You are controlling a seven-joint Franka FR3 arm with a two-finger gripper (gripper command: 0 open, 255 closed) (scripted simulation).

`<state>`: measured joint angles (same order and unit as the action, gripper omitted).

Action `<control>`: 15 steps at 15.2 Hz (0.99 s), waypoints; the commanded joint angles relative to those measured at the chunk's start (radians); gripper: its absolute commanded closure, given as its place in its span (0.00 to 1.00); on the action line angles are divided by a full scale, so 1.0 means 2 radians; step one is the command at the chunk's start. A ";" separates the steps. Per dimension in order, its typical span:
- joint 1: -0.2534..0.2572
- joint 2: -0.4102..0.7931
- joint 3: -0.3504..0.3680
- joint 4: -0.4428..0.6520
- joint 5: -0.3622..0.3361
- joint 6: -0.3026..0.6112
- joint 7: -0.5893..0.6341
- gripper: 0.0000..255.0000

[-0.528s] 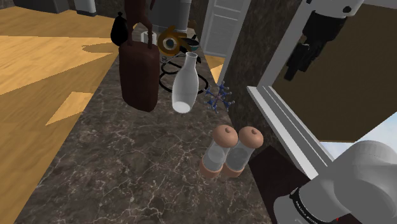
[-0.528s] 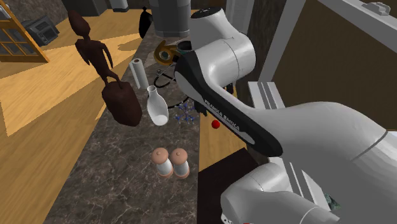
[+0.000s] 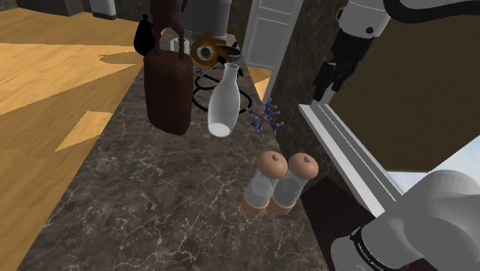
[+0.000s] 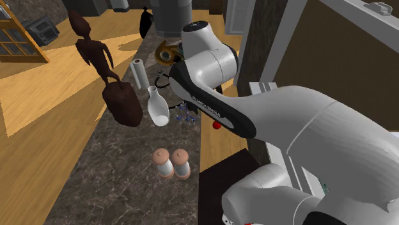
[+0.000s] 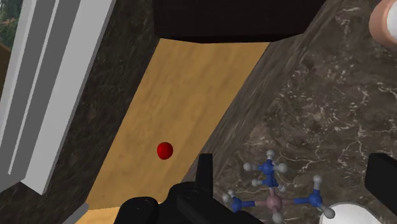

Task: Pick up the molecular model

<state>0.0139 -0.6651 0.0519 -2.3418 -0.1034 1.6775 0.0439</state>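
Hovering over the dark marble countertop with its black fingers spread wide, the gripper brackets the blue, white and pink molecular model, which lies untouched between them, close to a white bottle, while the arm carries white "FRANKA EMIKA" lettering.

1. The arm starts at the shoulder view's lower right, and its white wrist shows at the top edge.
2. The black gripper hangs below the wrist, pointing down and slightly toward that view's left.
3. In the second exterior view the big white links fold across the right half. A rounded joint sits uppermost, and a dark band runs down the link below it.
4. In the wrist view the two black fingers stand wide apart — the jaws are open.
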 commanded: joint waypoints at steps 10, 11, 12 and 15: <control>-0.003 0.176 0.006 0.036 0.004 0.174 0.032 0.00; -0.004 0.185 0.006 0.040 0.004 0.181 0.033 0.00; -0.004 0.186 0.006 0.034 0.004 0.188 0.034 0.00; -0.004 0.192 0.006 0.019 0.002 0.208 0.036 0.00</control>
<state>0.0058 -0.2845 0.0641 -2.2948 -0.0985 2.0814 0.1141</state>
